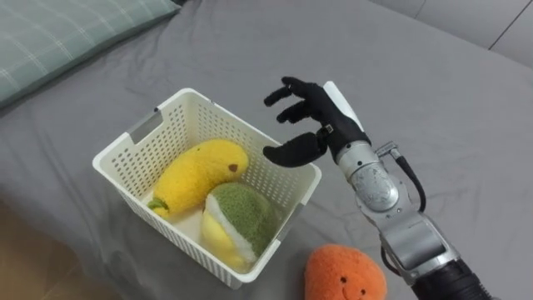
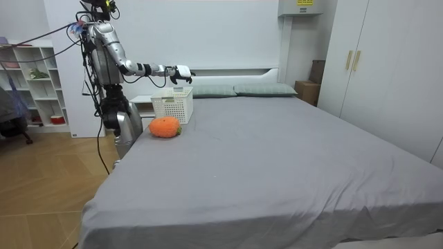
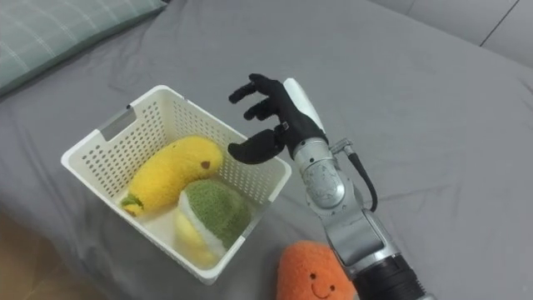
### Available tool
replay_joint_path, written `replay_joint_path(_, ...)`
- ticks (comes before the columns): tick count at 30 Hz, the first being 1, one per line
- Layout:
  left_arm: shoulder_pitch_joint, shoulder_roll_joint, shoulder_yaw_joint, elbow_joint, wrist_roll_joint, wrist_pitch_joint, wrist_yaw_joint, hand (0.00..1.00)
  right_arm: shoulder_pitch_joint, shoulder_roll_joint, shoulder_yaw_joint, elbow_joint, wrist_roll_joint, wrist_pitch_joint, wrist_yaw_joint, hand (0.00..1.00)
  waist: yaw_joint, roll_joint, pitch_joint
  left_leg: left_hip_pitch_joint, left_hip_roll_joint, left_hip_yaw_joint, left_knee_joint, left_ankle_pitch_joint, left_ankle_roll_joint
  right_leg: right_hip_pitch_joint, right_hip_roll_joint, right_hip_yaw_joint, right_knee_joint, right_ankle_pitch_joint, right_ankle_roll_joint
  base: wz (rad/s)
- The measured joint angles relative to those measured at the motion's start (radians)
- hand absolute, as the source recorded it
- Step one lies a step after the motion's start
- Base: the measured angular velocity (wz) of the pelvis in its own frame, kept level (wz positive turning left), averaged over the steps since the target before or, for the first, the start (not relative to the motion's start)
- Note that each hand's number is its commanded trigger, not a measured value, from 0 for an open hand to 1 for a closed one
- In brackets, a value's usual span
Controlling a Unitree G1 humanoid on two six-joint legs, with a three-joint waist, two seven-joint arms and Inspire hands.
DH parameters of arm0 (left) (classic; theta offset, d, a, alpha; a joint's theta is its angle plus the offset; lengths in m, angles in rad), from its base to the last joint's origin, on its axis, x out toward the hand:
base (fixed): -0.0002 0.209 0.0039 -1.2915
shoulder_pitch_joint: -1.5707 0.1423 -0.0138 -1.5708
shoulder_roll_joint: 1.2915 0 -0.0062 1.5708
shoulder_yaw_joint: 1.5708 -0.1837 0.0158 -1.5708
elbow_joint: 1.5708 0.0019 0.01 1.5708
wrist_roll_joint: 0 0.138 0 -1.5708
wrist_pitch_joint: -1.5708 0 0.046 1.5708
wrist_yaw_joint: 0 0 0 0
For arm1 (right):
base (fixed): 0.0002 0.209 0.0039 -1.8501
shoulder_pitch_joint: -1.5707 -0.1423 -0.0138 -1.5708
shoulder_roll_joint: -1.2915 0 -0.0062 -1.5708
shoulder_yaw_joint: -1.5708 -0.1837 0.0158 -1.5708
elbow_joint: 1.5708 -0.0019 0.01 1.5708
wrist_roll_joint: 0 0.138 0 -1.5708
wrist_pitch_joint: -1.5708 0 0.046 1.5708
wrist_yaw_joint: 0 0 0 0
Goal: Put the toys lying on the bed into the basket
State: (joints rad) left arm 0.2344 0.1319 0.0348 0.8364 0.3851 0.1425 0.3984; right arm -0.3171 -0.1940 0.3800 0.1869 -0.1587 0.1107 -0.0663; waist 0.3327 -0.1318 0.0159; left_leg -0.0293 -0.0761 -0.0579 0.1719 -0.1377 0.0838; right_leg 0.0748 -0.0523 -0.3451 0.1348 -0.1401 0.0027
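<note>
So the right hand [image 1: 323,123] is hovering just above the far right rim of the white basket [image 1: 171,112], a bit right of the frame's middle. Its fingers are loosely spread with the thumb sticking out underneath, and it's not holding anything.

Two toys are sitting in the basket: a yellow banana plush [image 1: 196,175] lying diagonally, and a round green and yellow plush [image 1: 241,217] squeezed into the lower right corner, touching the banana.

The orange plush [image 1: 341,275] with the little smiley face is out on the grey bedsheet [image 1: 433,100] at the bottom of the frame, just beside the basket's lower right corner. There's a pale checked pillow [image 1: 58,33] in the upper left.

In the room view the robot stands at the side of the bed on the left, arm stretched out over the basket
</note>
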Motion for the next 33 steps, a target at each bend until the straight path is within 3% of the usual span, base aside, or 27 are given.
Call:
replay_joint_path(15,0.011,0.000,0.000,0.000,0.000,0.000,0.000,0.00,0.000,0.000,-0.010,0.000,-0.001,-0.010,-0.033,0.00,-0.016,0.004,0.0020,0.001,-0.003,-0.001,-0.001,0.001,0.001,0.003,-0.003,0.002,-0.001,-0.002,0.004,0.00)
replay_joint_path(18,0.020,0.000,0.002,0.010,0.001,-0.001,-0.003,0.00,0.000,-0.003,-0.012,0.000,-0.001,-0.014,-0.042,0.00,-0.028,0.010,0.0061,0.006,-0.003,-0.001,-0.004,0.000,0.002,0.011,-0.003,0.002,-0.001,-0.003,0.004,0.00)
replay_joint_path(25,0.020,-0.004,0.009,0.026,0.000,-0.002,-0.018,0.00,0.030,-0.042,-0.055,0.035,0.026,-0.045,-0.044,0.00,-0.035,0.026,0.0077,0.006,-0.004,0.000,0.002,0.000,0.002,0.013,-0.004,0.002,-0.001,-0.003,0.005,0.00)
replay_joint_path(33,0.010,-0.011,0.052,0.034,-0.001,-0.009,0.006,0.00,0.057,-0.044,-0.130,0.074,0.031,-0.045,-0.064,0.00,-0.069,0.053,-0.0045,0.008,-0.001,0.016,0.009,0.000,0.002,0.009,-0.001,0.025,0.000,-0.003,0.005,-0.06)
